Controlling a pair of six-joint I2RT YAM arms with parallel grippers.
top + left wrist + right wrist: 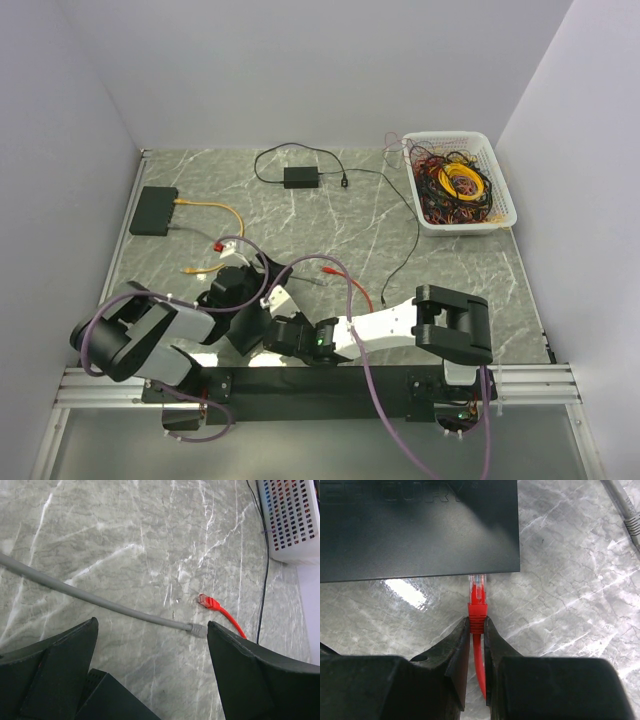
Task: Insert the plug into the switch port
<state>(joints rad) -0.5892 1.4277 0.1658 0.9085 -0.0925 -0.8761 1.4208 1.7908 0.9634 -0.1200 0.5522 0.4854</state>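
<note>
1. The red plug [478,609] is gripped at its back end by the right pincer [477,624], whose two fingers are closed tight on it.
2. The plug's clear tip sticks out just ahead of the fingertips and is pointed at a black box [420,525].
3. The tip is seen right at the edge of the box. Whether it is inside a hole cannot be told.
4. The red cable [480,672] is seen running back between the closed fingers.
5. From above, this pincer is found at the near side of the table [125,540], left of the middle, under the two arms.
6. The left pincer [151,626] is held wide open above the table.
7. A grey cable [75,592] is laid on the table across the gap between the open fingers. Its grey plug [196,628] is seen just beside the right finger [250,670].
8. Another red plug [205,600] is laid near the grey one.
9. A white basket [470,227] full of cables is set at the far right.
</note>
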